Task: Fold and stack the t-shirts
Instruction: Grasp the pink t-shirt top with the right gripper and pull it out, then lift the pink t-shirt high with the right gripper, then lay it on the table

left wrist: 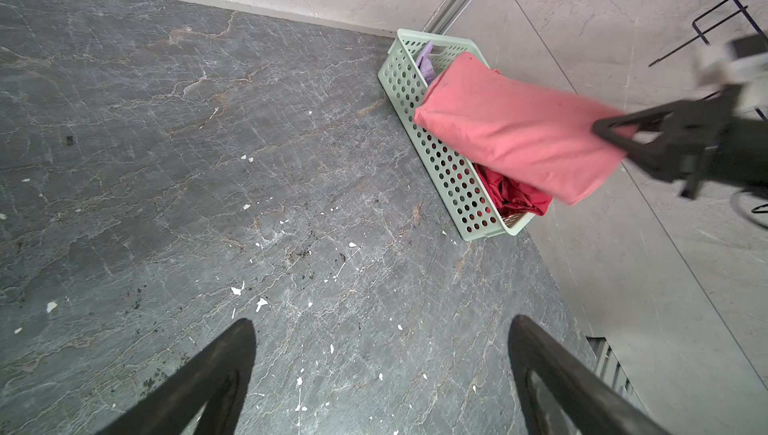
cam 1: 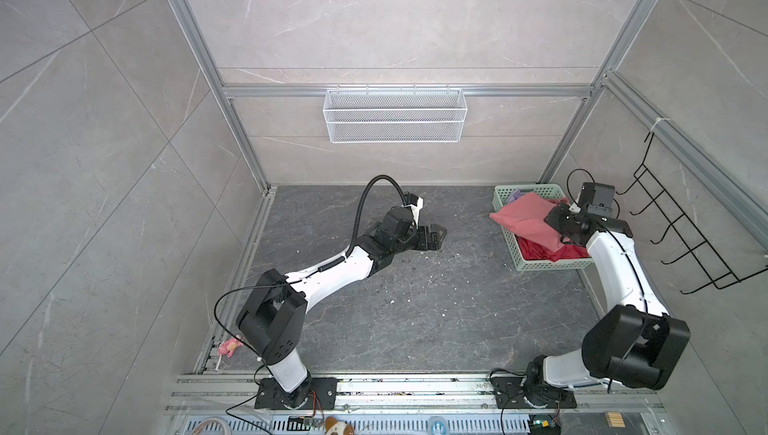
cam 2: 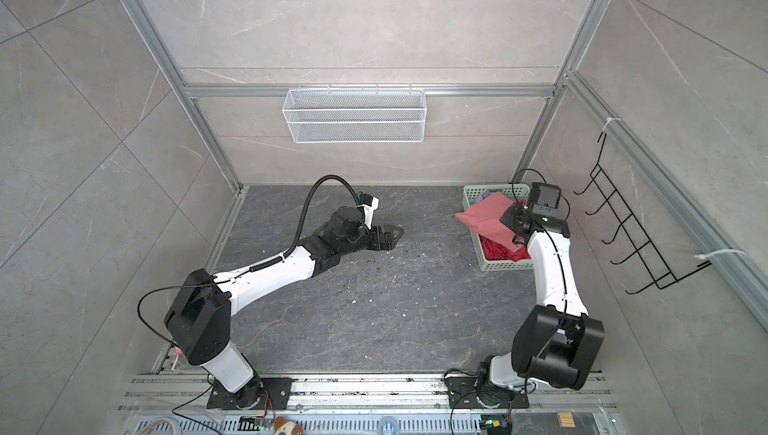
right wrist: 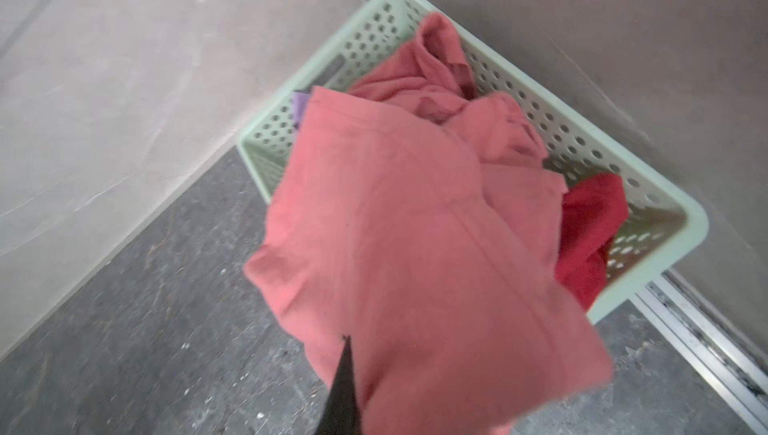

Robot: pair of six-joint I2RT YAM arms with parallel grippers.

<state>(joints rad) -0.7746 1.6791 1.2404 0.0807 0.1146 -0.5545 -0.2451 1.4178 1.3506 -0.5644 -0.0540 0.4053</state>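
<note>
Toward the right edge of both top views, the right gripper [cam 1: 562,238] is pinching the salmon-pink t-shirt [cam 1: 521,221] over the mint-green basket [cam 1: 548,264].
Nearer, at mid-frame, the left gripper [cam 1: 436,238] is hovering over the dark tabletop [cam 1: 415,312] with its jaws spread wide, holding nothing. Farther back on the right, the right gripper's jaws are clamping tight on the pink fabric, which is reaching out past the basket's left rim. Beneath it the deep-red t-shirt [cam 1: 536,251] is lying crumpled in the basket's near end, and the lilac t-shirt [cam 1: 516,194] is peeking out at the far end.
</note>
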